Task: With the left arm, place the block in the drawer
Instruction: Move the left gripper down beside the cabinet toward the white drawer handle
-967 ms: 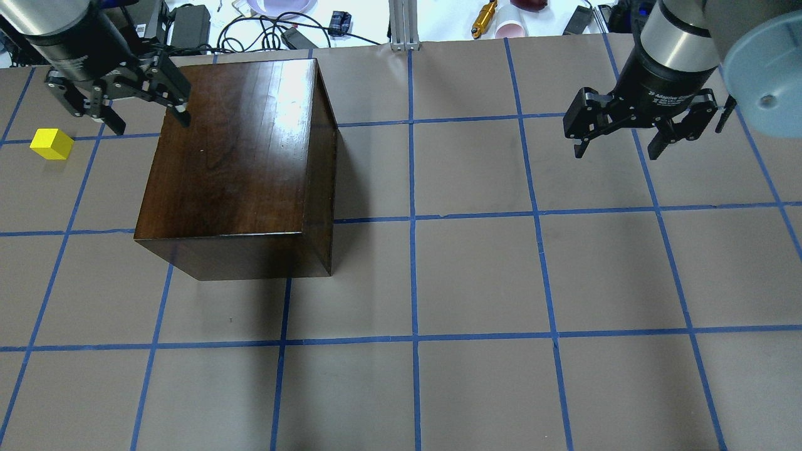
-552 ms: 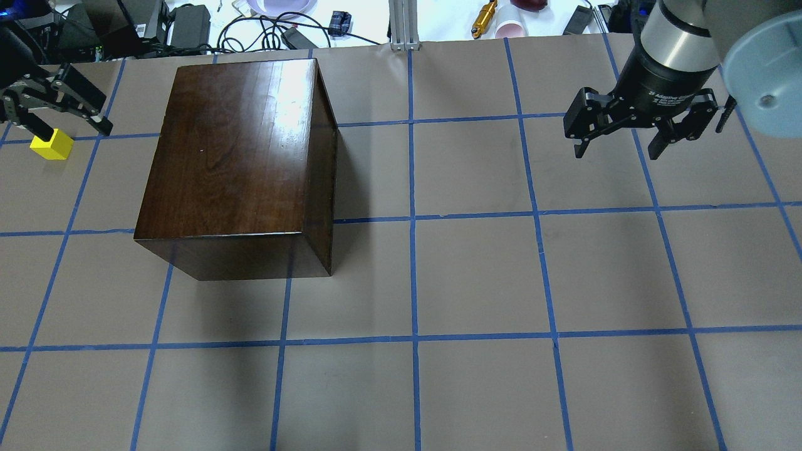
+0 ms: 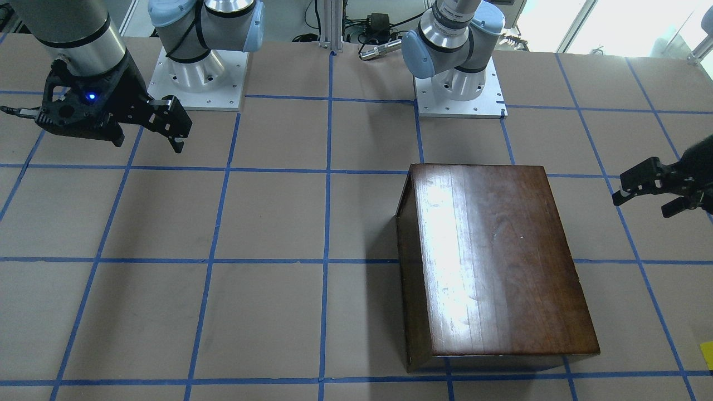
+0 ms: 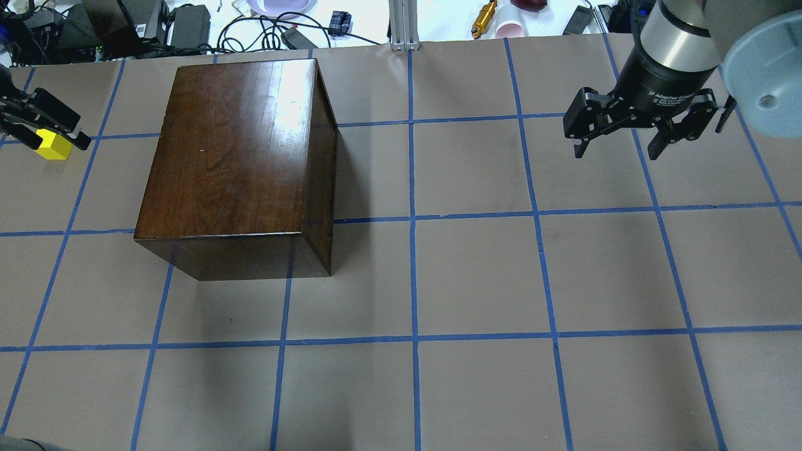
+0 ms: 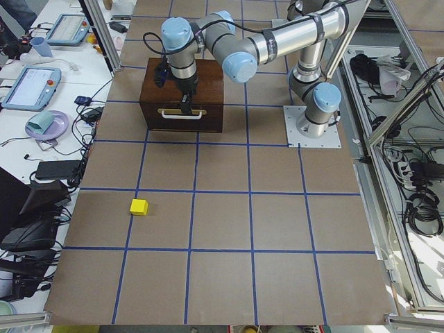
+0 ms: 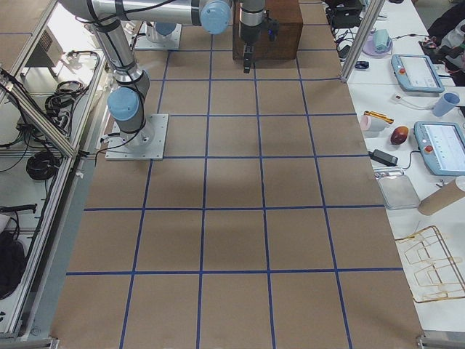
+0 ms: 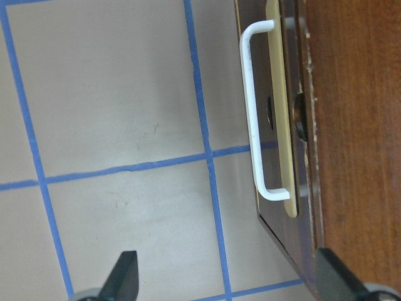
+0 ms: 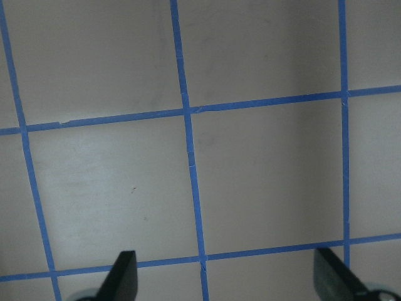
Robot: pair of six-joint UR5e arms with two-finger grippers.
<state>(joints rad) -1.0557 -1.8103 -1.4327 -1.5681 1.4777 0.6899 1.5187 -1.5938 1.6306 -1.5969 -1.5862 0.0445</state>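
Observation:
The yellow block (image 4: 51,150) lies on the table to the left of the dark wooden box (image 4: 244,156); it also shows in the exterior left view (image 5: 139,207) and at the edge of the front-facing view (image 3: 706,356). The drawer is shut; its front (image 7: 283,94) with a white handle (image 7: 250,106) faces the robot's left (image 5: 182,111). My left gripper (image 4: 55,134) (image 3: 639,207) hangs open and empty high beside the box's front edge (image 7: 229,282); the block is out of its wrist view. My right gripper (image 4: 615,155) (image 3: 148,146) is open and empty, far right.
The brown table (image 4: 476,282) carries a blue tape grid. Cables, power bricks and cups (image 4: 514,28) lie beyond its far edge. The two arm bases (image 3: 195,72) stand at the robot's side of the table.
In the overhead view my left gripper has swung left from the box's far-left corner to the view's left edge, where it overlaps the block. The right arm, box and block have not moved.

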